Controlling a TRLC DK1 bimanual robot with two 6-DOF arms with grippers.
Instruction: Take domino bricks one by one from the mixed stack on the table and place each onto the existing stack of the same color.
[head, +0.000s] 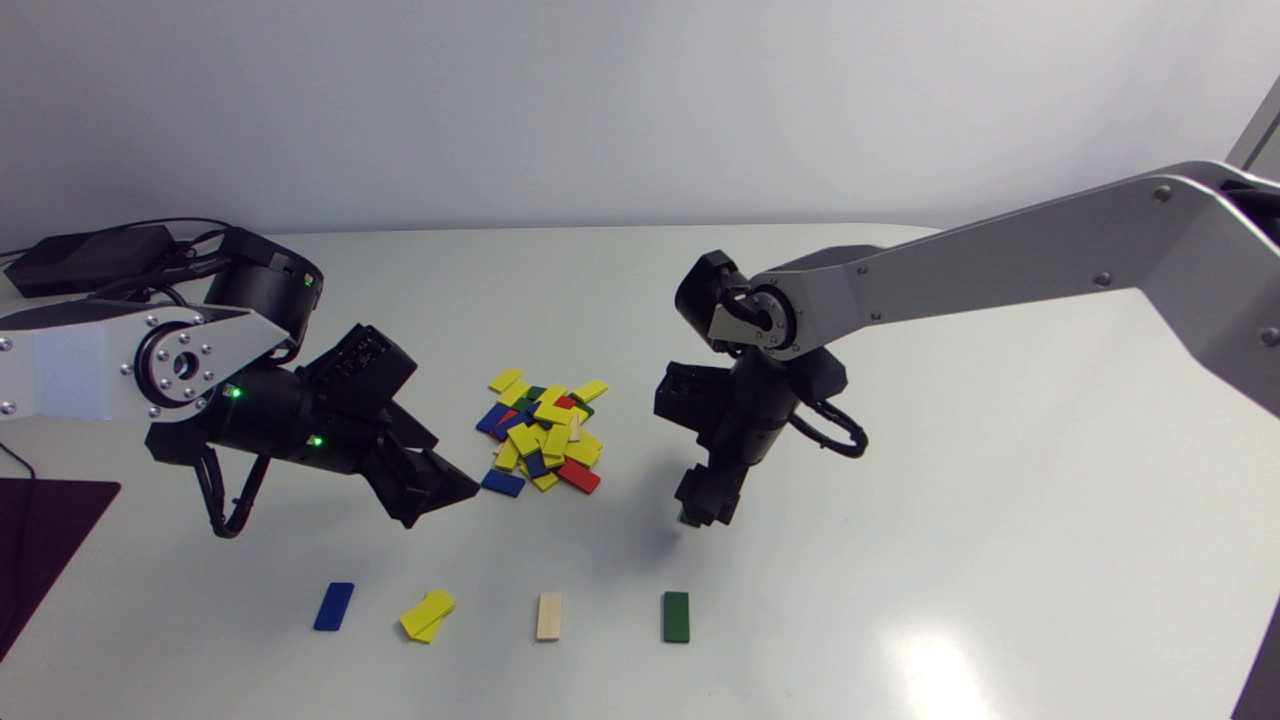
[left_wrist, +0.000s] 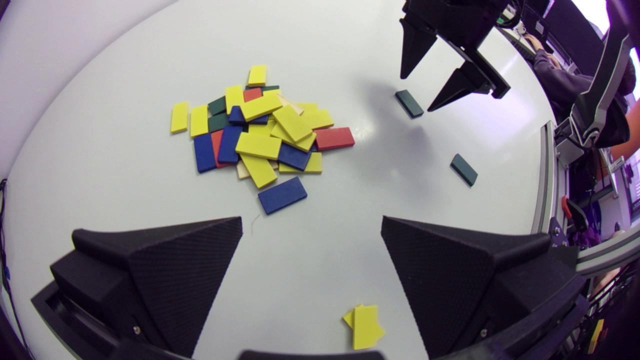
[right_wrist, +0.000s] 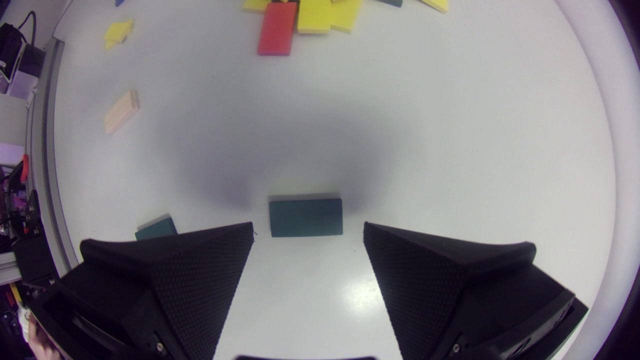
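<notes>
The mixed pile (head: 545, 430) of yellow, blue, red and green bricks lies mid-table. My right gripper (head: 705, 512) hangs open to its right, fingertips pointing down. A green brick (right_wrist: 306, 217) lies flat just below and ahead of those fingertips, touched by neither finger; the left wrist view shows the same green brick (left_wrist: 409, 103) under the right gripper (left_wrist: 417, 92). The green stack (head: 676, 616) sits nearer the front edge. My left gripper (head: 440, 495) is open and holds nothing, left of the pile, with a lone blue brick (left_wrist: 282, 194) ahead of it.
Along the front stand a blue stack (head: 333, 606), a skewed yellow stack (head: 427, 615) and a pale wooden stack (head: 549, 616). A red brick (right_wrist: 277, 28) marks the pile's near-right edge. A dark mat (head: 40, 545) lies at the table's left edge.
</notes>
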